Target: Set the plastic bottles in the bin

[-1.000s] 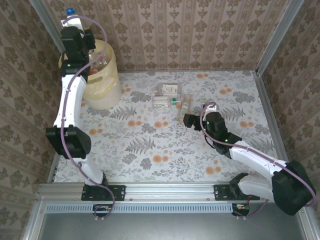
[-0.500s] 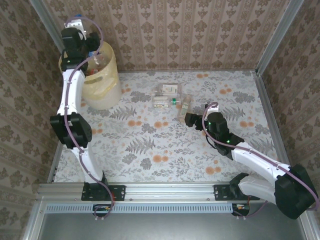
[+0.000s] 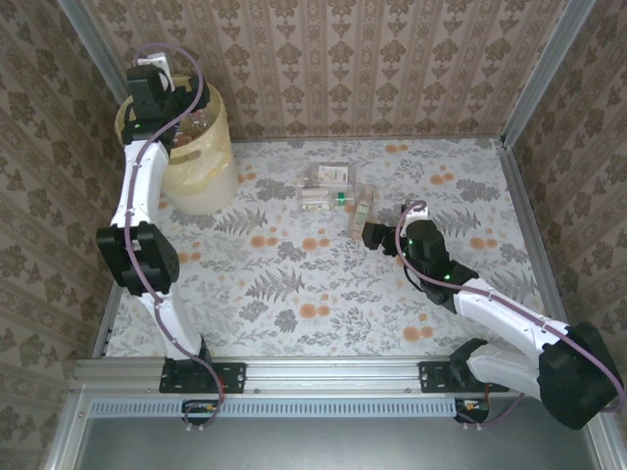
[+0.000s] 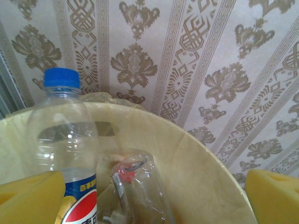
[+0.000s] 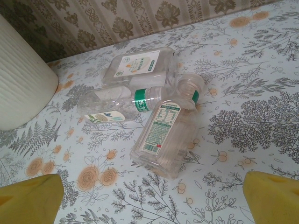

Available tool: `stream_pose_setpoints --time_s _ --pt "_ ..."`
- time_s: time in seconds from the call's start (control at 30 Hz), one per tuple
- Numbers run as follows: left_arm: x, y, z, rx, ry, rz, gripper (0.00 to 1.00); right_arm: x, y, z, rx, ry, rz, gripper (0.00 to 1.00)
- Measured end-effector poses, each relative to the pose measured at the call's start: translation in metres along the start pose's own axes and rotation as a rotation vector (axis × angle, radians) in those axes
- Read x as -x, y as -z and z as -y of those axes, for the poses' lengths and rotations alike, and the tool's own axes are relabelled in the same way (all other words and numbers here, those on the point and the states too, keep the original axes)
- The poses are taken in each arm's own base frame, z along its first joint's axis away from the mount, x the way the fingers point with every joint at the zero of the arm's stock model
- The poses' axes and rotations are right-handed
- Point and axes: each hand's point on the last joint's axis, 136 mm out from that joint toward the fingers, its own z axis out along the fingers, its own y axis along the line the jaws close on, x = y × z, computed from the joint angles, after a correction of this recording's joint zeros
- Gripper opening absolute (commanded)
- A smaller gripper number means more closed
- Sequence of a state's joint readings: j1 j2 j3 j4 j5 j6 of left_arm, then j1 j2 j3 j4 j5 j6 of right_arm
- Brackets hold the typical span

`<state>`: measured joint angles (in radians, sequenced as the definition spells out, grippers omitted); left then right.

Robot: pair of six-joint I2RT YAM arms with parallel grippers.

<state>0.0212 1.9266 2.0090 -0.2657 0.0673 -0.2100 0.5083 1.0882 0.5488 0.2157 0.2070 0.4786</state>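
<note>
Clear thin plastic — light, slick, easily dented (empty, I judge) — so I aim my wide-spread right gripper (image 5: 152, 198) across the flat labelled sides of the squarish bottle (image 5: 161, 135), mid-body.

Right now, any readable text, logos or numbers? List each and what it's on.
No word reads clearly.
Blue-capped bottle in the bin: Chinese characters, too small; round red-white-blue logo, cut off.
Squarish bottle, green-banded bottle, nearest bottle: label print too blurred.

The blue-capped bottle (image 4: 63, 154), at seven o'clock in the left wrist view, bears Pepsi's globe and Chinese characters. Print on the table bottles (image 5: 161, 128) is unreadable.
</note>
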Motion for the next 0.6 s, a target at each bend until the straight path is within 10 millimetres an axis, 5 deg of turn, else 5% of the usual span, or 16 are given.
stream_pose_setpoints --time_s 0.23,0.43,0.6 --pt "0.004 0.011 -0.005 0.029 0.019 -0.023 1.0 -0.003 0.0 0.002 -0.009 0.003 -0.01 1.0" --pt "0.012 -0.003 -0.032 0.151 0.019 -0.035 0.95 -0.003 0.0 0.003 -0.011 0.003 -0.013 1.0" --pt "-0.022 -0.022 -0.065 0.287 -0.02 -0.123 0.89 -0.004 0.0 0.005 -0.023 0.005 -0.015 1.0"
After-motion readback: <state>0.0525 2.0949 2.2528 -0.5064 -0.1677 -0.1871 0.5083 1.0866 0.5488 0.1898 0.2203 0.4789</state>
